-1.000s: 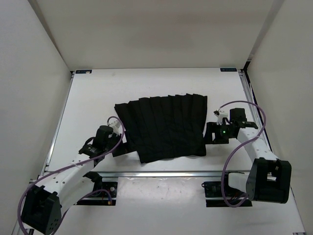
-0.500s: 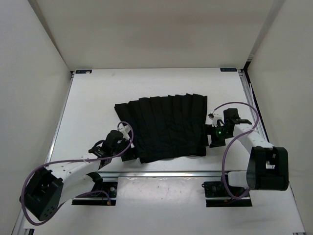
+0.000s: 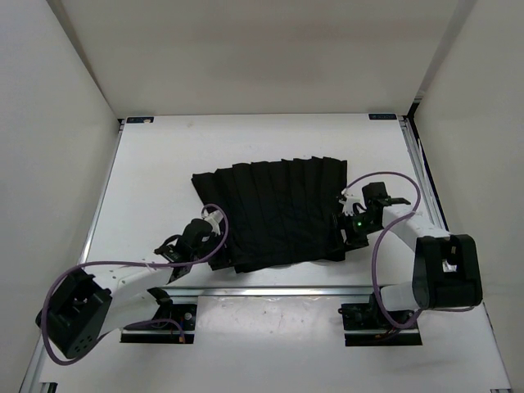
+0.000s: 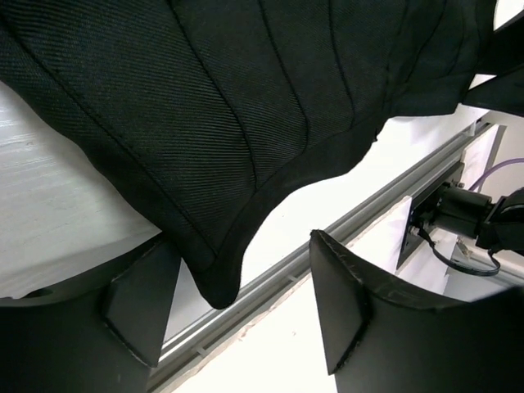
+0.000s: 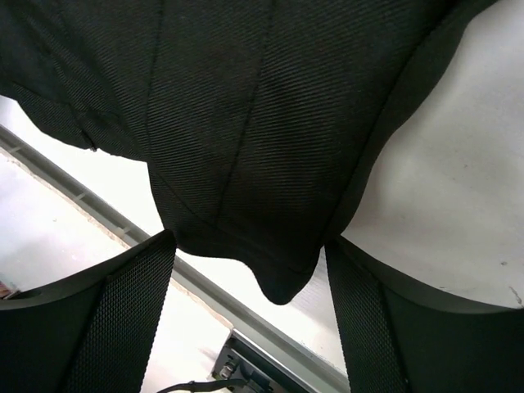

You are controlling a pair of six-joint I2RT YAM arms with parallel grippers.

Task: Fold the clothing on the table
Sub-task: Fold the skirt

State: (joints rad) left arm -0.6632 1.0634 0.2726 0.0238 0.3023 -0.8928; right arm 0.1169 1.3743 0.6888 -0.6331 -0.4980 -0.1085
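The clothing (image 3: 274, 213), a black pleated garment, lies spread flat in the middle of the white table (image 3: 164, 155). My left gripper (image 3: 223, 250) sits at its near left corner. In the left wrist view that corner of the clothing (image 4: 214, 282) hangs between the open jaws of the left gripper (image 4: 237, 303), close to one finger and well apart from the other. My right gripper (image 3: 339, 234) is at the near right corner. There the clothing (image 5: 246, 123) fills the space between the open jaws of the right gripper (image 5: 246, 319), and its tip dips between the fingers (image 5: 123, 319).
An aluminium rail (image 3: 270, 289) runs along the table's near edge, just in front of both garment corners. The arm bases (image 3: 160, 315) stand below it. White walls close in the left, back and right sides. Purple cables (image 3: 393, 176) loop off both arms.
Both arms have moved inward. The left gripper went right to the near left corner and its jaws have narrowed a little. The right gripper went left onto the near right corner.
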